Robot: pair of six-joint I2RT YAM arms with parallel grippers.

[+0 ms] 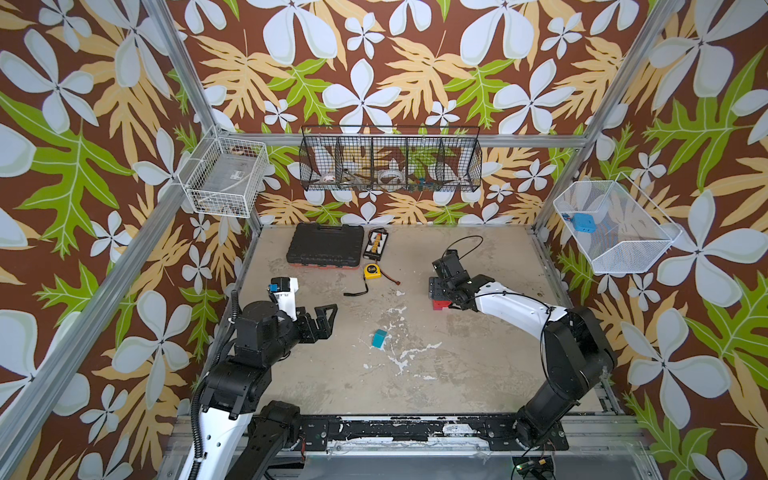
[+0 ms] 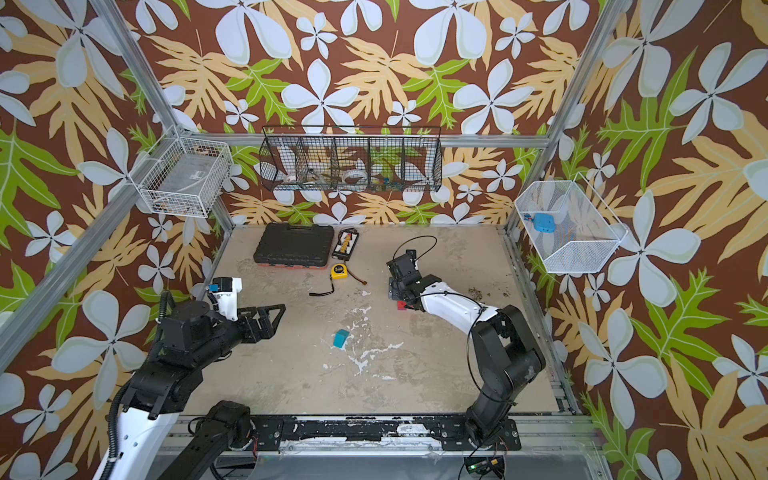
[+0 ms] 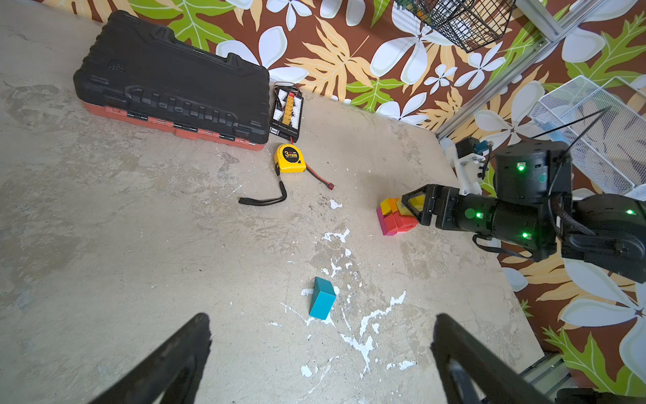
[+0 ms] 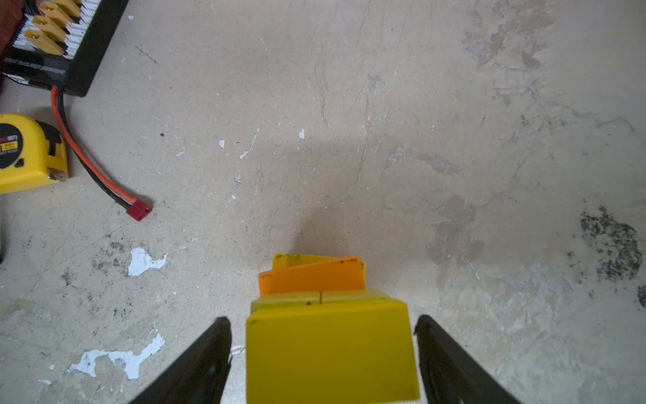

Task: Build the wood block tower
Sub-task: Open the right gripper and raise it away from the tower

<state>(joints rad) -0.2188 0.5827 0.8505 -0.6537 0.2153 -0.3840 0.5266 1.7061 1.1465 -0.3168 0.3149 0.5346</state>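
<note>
Tower (image 3: 396,218), where is it?

On the right side of the table (image 1: 457,374), a small stack right under the tip of the right arm. It has magenta and pink at the base and red above that. Then come yellow and an orange block (image 4: 311,280), with a yellow block (image 4: 328,349) on top.

Is the right gripper (image 4: 323,321) holding that top block?

I'd say not. In the right wrist view its two black jaws stand either side of the yellow block, partly spread. A thin strip of table shows between each jaw and the block. The block seems to rest on the stack by its own weight.

And the left gripper (image 1: 328,319)?

Spread wide with nothing in it, hovering on the left side, well apart from the tower.

What is left to do?

One teal block (image 1: 379,338) lies on its side alone on the table, between the two arms, touching nothing. It is the only loose block I can see. So I judge the build nearly done: the layers are up and this last piece waits to go on top. The orange block sits a little askew, so the stack may be touchy
</note>
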